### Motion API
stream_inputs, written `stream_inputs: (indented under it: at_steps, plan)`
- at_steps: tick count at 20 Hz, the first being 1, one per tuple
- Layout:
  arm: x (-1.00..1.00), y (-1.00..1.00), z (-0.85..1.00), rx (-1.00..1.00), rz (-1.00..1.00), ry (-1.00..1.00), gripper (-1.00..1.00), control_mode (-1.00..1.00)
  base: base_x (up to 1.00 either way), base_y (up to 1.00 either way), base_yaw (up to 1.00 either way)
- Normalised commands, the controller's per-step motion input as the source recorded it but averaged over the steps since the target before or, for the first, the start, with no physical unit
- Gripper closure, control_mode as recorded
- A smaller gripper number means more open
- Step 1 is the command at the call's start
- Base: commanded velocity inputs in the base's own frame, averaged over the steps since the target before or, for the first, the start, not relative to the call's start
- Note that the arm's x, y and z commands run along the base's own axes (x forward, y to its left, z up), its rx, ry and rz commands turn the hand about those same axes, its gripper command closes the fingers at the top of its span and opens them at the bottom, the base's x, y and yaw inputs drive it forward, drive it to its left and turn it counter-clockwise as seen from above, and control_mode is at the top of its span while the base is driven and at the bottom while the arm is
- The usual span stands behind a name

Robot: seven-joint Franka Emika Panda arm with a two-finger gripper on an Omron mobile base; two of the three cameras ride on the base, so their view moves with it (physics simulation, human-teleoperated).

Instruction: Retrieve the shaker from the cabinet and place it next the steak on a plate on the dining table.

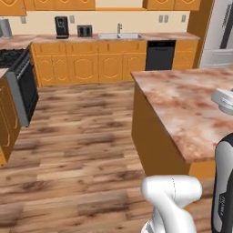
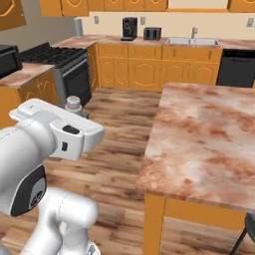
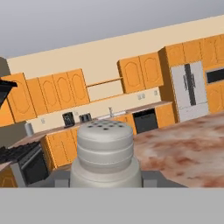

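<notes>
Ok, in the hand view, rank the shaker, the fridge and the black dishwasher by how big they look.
1. The shaker looks largest, but only since it sits right at the camera.
2. The fridge, far across the kitchen.
3. The dishwasher, smallest in the picture.

White robot arm (image 2: 35, 149) built of smooth, rounded glossy segments. Dark grey to black joint bands separate the links, one bearing small pale lettering (image 1: 221, 202). A boxy white link carries two small dark oval insets (image 2: 69, 130). Rounded white elbow housing (image 1: 172, 190).
</notes>
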Motion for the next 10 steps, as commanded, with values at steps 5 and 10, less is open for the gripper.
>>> stream_inputs:
  at_steps: [5,10]
  plan:
    - [0.00,0.00,0.00,0.00,0.00,0.00,1.00,1.00,-0.49,-1.00,0.21]
    - [0.00,0.00,0.00,0.00,0.00,0.00,1.00,1.00,-0.59,-1.00,0.01]
